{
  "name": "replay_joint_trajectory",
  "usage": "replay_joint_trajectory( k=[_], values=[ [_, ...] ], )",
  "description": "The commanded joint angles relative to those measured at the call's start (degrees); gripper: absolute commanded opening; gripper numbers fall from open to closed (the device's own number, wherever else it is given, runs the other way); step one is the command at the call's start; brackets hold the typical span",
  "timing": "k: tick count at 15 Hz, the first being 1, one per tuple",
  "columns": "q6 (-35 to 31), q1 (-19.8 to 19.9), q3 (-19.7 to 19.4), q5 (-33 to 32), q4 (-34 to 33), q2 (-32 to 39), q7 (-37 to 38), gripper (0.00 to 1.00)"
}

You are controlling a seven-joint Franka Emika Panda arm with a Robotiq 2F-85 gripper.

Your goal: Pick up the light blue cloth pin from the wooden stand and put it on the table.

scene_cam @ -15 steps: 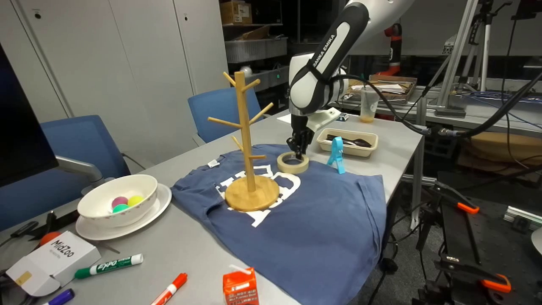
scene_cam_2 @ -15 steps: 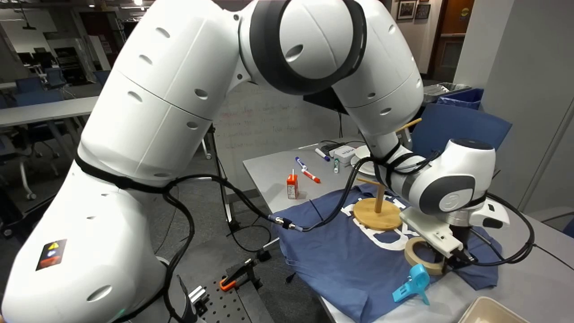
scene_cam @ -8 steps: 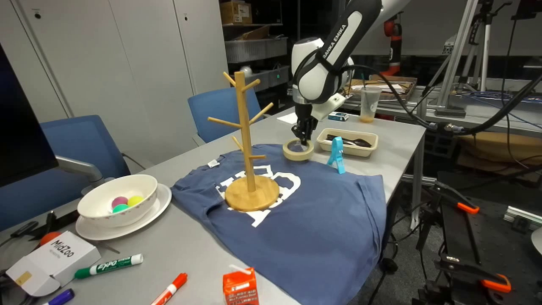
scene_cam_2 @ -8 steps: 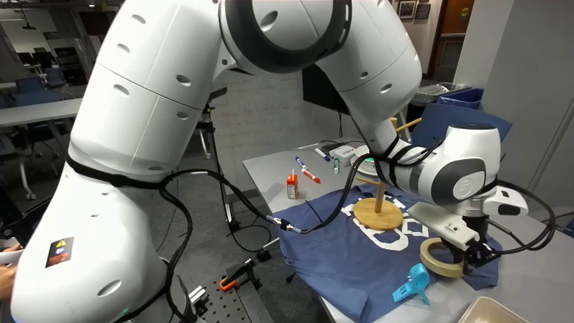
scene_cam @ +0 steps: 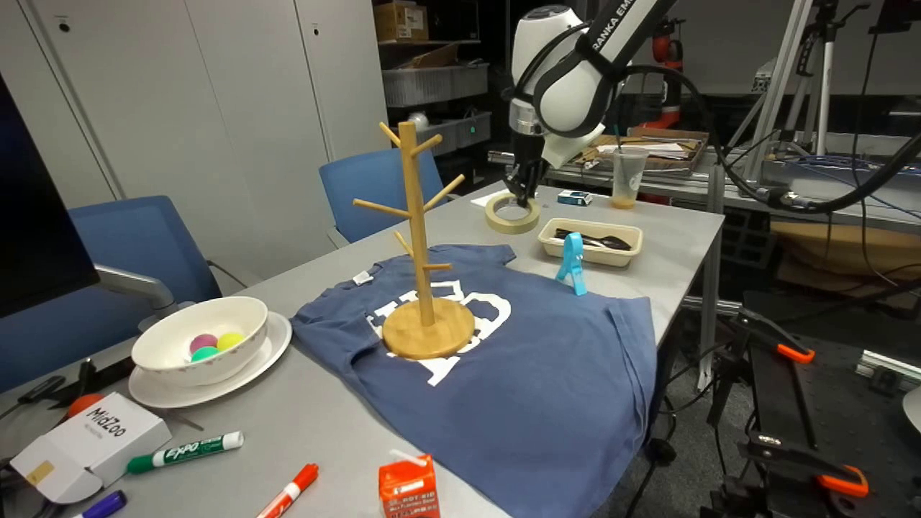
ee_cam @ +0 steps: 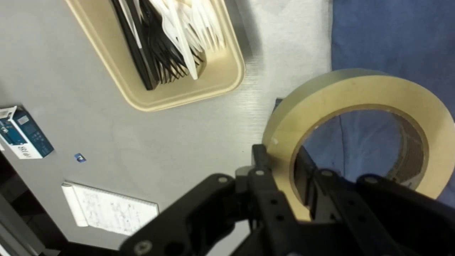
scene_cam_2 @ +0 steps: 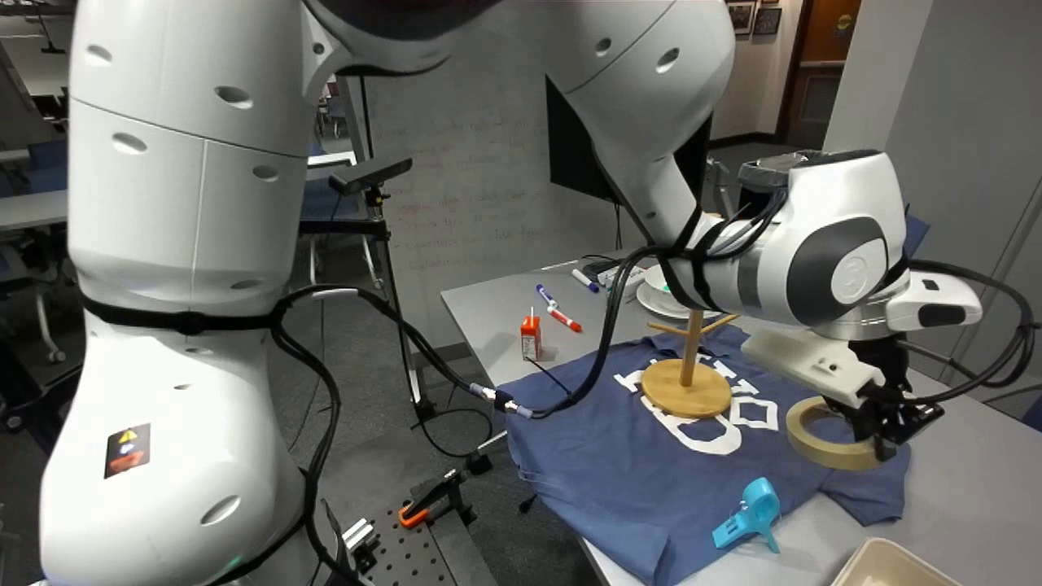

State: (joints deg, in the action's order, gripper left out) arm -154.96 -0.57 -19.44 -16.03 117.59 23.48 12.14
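- Grey table [scene_cam: 309, 406]: smooth top, extending beneath every article listed below.
- Dark blue T-shirt [scene_cam: 547, 381]: spread on the table, white print facing up.
- Wooden stand [scene_cam: 417, 230]: upright, its round base resting on the T-shirt and covering part of the print.
- Beige tray [ee_cam: 192, 95]: on the table, containing black and white cutlery [ee_cam: 183, 41].
- My gripper [ee_cam: 282, 158]: clamped on the ring of a tape roll [ee_cam: 384, 90], one finger inside the hole, one outside. I hold the roll raised above the table.
- Light blue cloth pin [scene_cam: 573, 260]: standing on spread legs at the T-shirt's edge, near the tray, well apart from the stand. I cannot confirm that both legs rest on cloth.
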Motion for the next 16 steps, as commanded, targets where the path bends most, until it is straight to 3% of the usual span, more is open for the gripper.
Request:
replay_joint_trajectory(
  k=[1, 5, 8, 12, 16],
  values=[
    [-0.90, -1.48, -1.48, -5.04, 6.66, -8.74, 3.28, 0.06],
    [-1.43, 0.40, 0.11, -6.27, 11.63, -16.75, 4.55, 0.06],
    [-2.04, 2.91, 2.57, -2.25, 14.78, -22.30, 1.70, 0.06],
    [-4.65, 4.83, 6.34, 9.95, 18.03, -27.15, -3.53, 0.06],
    [-7.71, 3.61, 9.10, 22.72, 18.65, -27.25, -8.78, 0.06]
  ],
)
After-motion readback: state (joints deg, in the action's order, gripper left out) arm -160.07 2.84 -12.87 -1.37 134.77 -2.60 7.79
